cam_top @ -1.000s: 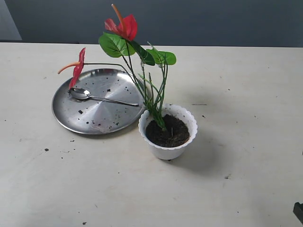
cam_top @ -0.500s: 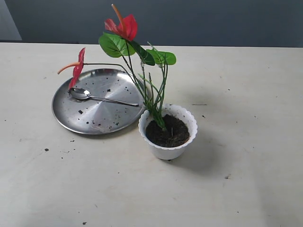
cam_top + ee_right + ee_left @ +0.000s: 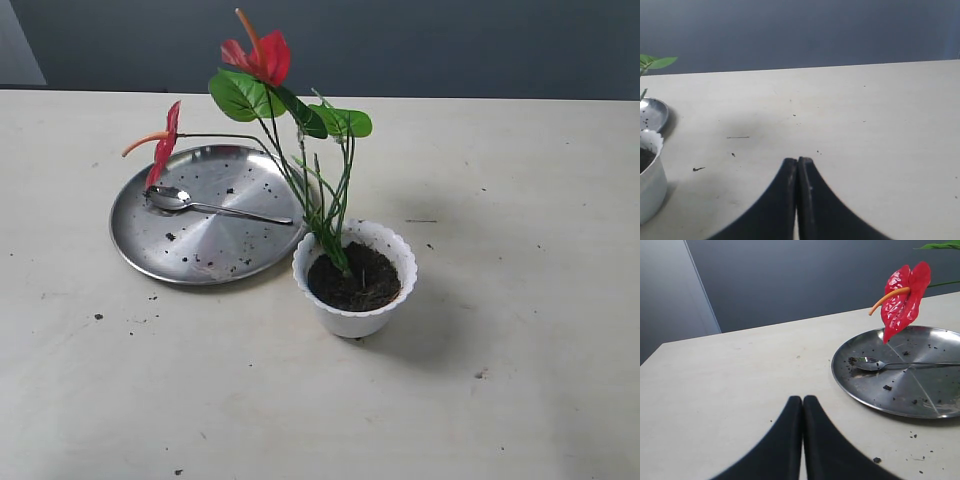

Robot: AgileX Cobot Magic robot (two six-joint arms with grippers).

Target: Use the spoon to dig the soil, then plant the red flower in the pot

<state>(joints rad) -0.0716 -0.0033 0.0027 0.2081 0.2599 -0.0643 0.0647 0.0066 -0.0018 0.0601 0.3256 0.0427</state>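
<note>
On the plate (image 3: 215,245), spoon (image 3: 215,205) lies handle toward pot (image 3: 355,300).

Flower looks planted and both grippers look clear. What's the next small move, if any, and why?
Probably none beyond holding both arms back. The red flower stands with its stems in the soil inside the pot, and the spoon lies on the steel plate. The left gripper and right gripper are shut, empty and away from the pot.
</note>
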